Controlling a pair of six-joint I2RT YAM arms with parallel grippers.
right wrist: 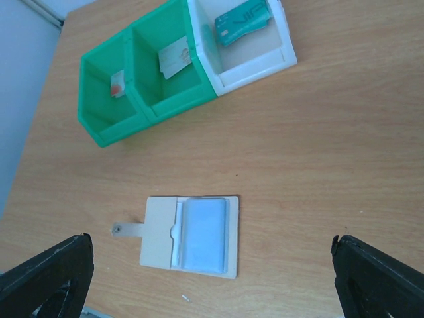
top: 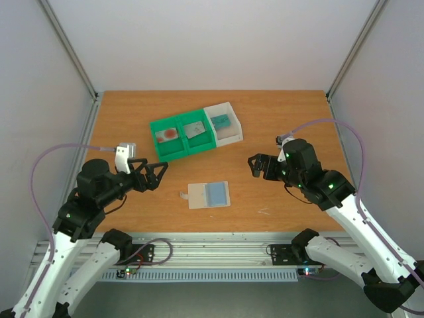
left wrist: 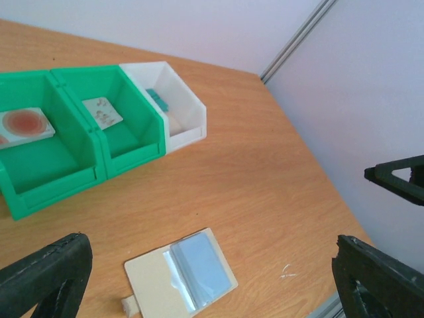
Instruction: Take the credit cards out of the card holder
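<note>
The beige card holder (top: 197, 196) lies open on the table between the arms, tab to the left. A blue card (top: 216, 193) sits in its clear pocket. It shows in the left wrist view (left wrist: 201, 270) and the right wrist view (right wrist: 205, 233). A white card with a red circle (top: 168, 134) and a grey card (top: 194, 129) lie in the green tray. A teal card (top: 220, 122) lies in the white tray. My left gripper (top: 156, 173) is open and empty, left of the holder. My right gripper (top: 258, 167) is open and empty, to its right.
The green two-compartment tray (top: 173, 151) and the white tray (top: 230, 136) stand side by side behind the holder. Enclosure walls and metal posts bound the table. A metal rail runs along the near edge.
</note>
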